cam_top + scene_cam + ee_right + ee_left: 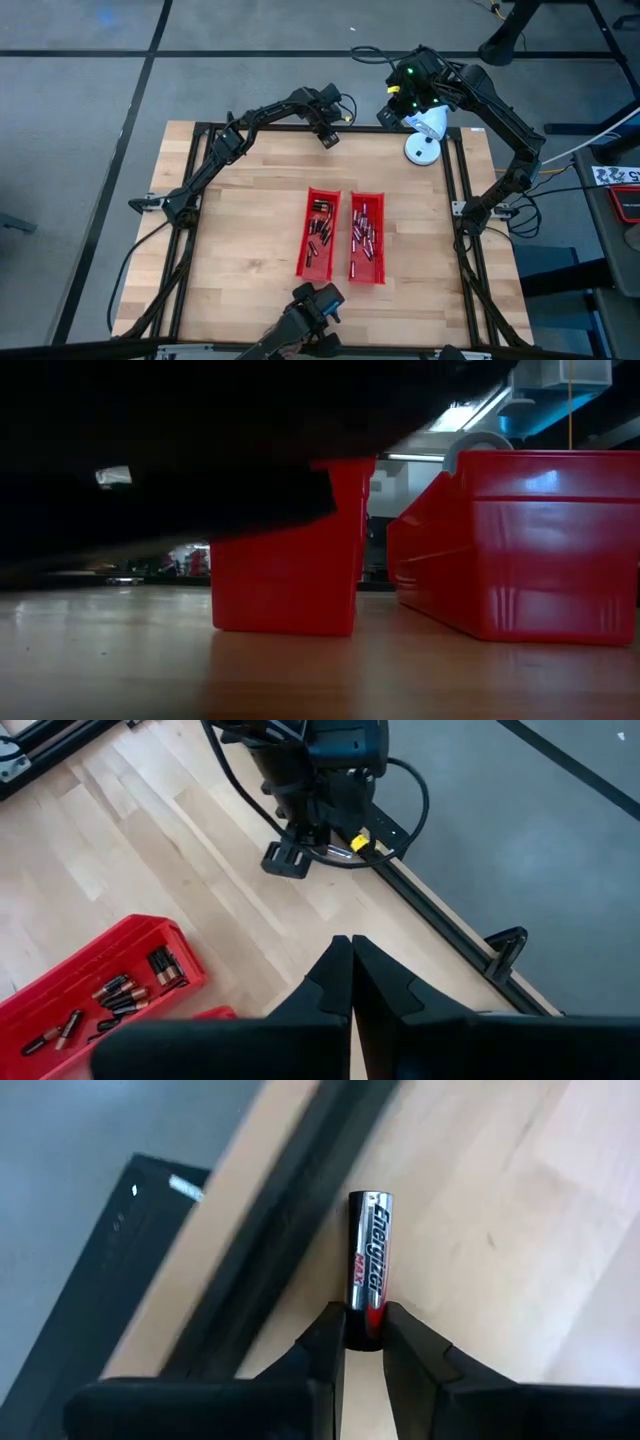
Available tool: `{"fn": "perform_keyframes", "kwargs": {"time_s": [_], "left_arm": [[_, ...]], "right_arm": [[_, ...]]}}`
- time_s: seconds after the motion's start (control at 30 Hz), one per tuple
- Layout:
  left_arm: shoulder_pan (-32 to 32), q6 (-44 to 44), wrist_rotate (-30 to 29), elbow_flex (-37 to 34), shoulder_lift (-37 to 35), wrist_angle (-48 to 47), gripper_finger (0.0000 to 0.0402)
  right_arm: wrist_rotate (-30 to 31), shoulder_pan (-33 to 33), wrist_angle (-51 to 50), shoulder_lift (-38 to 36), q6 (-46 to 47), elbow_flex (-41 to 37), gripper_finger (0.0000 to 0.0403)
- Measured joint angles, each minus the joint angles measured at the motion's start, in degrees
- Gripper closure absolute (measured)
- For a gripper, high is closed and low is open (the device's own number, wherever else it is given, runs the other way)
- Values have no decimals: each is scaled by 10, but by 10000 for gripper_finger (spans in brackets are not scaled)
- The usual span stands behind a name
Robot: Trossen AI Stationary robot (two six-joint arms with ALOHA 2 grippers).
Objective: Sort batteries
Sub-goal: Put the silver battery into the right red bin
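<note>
Lying roughly level, battery (368, 1265) pinched between left fingers (326, 1345).

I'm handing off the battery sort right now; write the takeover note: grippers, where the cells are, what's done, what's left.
Left gripper: at the table's far edge by the black frame rail, fingers shut on one black-and-silver Energizer battery, held by its lower end.
Right gripper: raised near the far right corner, fingers shut, holding nothing.
Batteries: many small cells already lie in both red plastic trays, the left tray and the right tray, side by side mid-table.
Done: one cell gripped.
Left: carry it to a tray and release. It belongs in the right tray.
</note>
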Motion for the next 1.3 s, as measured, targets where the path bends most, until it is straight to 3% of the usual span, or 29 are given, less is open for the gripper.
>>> {"fn": "perform_keyframes", "kwargs": {"time_s": [0.5,0.63,0.83,1.3], "left_arm": [[-19,11,7,1,-88,-72,360],[-41,17,38,1,-124,-84,354],[-103,26,101,1,-160,-95,360],[-278,70,90,-11,-167,-51,357]], "right_arm": [[0,0,18,0,-20,0,398],[0,0,18,0,-29,0,398],[0,0,18,0,-37,0,398],[4,-1,18,0,-48,0,398]]}}
